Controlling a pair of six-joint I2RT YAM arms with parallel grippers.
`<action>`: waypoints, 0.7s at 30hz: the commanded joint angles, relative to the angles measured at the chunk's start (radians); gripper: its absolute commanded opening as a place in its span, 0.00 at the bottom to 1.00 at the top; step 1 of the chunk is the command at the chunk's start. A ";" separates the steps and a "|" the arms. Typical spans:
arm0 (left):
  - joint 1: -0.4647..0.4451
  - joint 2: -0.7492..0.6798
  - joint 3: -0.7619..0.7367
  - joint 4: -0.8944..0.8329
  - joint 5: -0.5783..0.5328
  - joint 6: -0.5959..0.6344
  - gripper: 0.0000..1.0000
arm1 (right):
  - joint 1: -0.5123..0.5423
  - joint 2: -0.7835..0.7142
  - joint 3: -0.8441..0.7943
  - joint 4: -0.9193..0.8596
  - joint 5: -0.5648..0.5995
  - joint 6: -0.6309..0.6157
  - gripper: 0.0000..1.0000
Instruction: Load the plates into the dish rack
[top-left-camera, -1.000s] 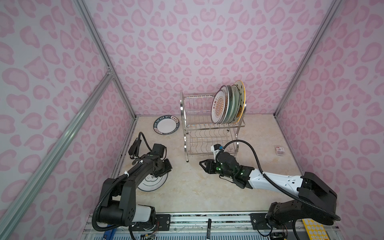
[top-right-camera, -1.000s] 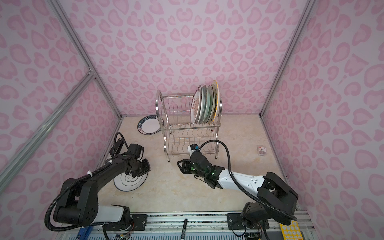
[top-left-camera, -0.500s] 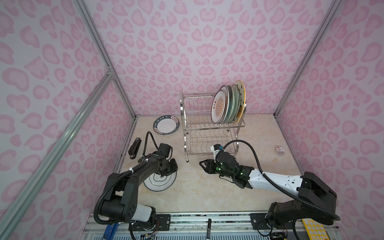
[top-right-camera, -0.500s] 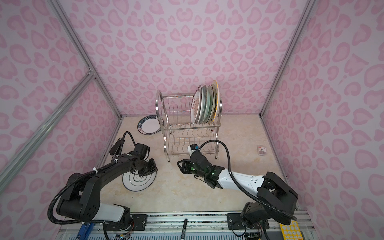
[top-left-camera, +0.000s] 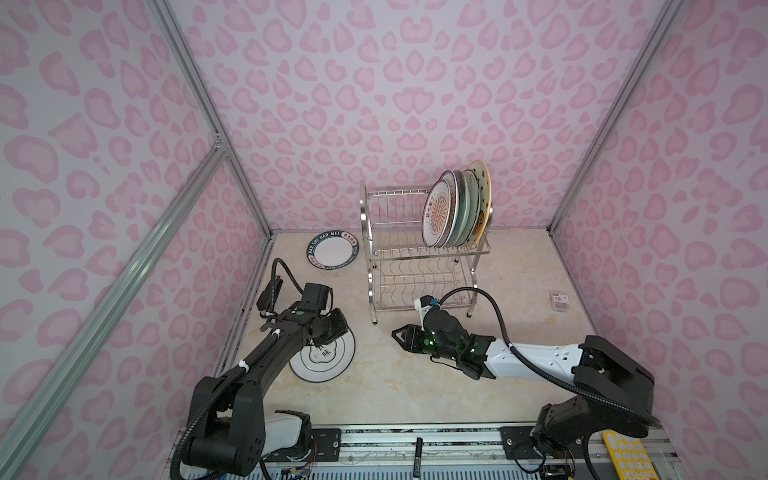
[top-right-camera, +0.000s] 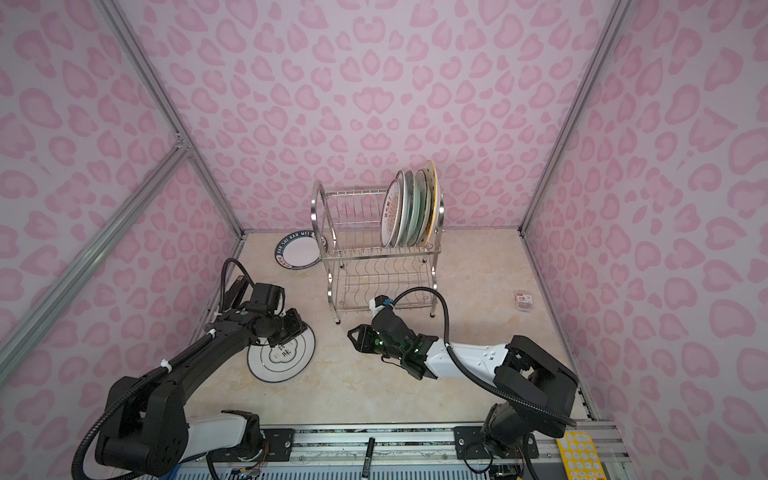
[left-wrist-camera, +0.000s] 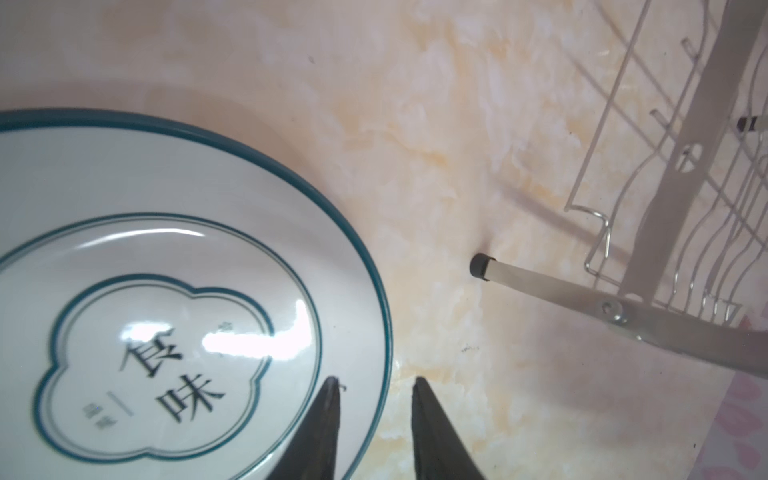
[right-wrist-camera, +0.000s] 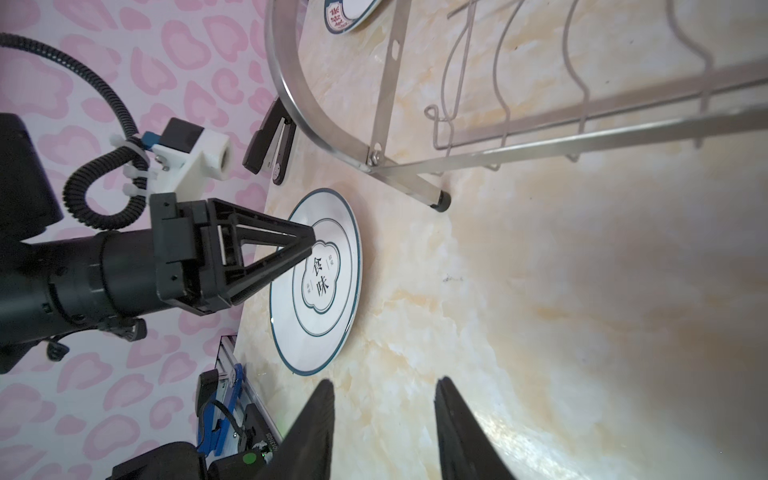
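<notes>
Pink-blotched walls (top-left-camera: 395, 83) are closing in a cream, marble-veined desk (top-left-camera: 415, 395) on three sides, with aluminium posts (top-left-camera: 199, 104) running up the corners. The dish rack (top-left-camera: 397, 226) is standing toward the back of the desk, and a tight group of plates (top-left-camera: 441, 214) is standing on edge at the right end of its upper tier. The navy-lettered plate (top-left-camera: 332, 250) is lying flat just left of the rack. The dark-ringed white plate (top-left-camera: 328, 362) is lying flat at front left, apart from the rack's front leg.

The left claw (left-wrist-camera: 376, 395) is reaching down over that plate's rack-side edge. Only the left wrist view is showing how: the jaws are standing narrowly apart astride the rim, one finger over the white face and one over bare desk. Whether either tip is pressing on the plate is hard to tell. The right wrist view is giving the side-on picture, the left claw's tip lined up over the plate, and it is catching a black stapler (right-wrist-camera: 270, 141) lying by the left wall.

The right claw (right-wrist-camera: 384, 399) is hanging low over bare desk in front of the rack, turned toward the plate, its jaws standing moderately apart with nothing between them. The top views alone are showing the racked plates and a small red-and-white packet (top-left-camera: 559, 300) lying near the right wall.
</notes>
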 joint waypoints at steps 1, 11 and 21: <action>0.038 -0.072 -0.020 -0.058 -0.058 0.003 0.33 | 0.011 0.053 0.016 0.092 -0.029 0.112 0.41; 0.142 -0.213 -0.027 -0.087 -0.034 0.044 0.34 | 0.073 0.330 0.153 0.196 -0.129 0.303 0.42; 0.159 -0.244 -0.029 -0.081 -0.017 0.062 0.34 | 0.095 0.519 0.288 0.223 -0.169 0.367 0.42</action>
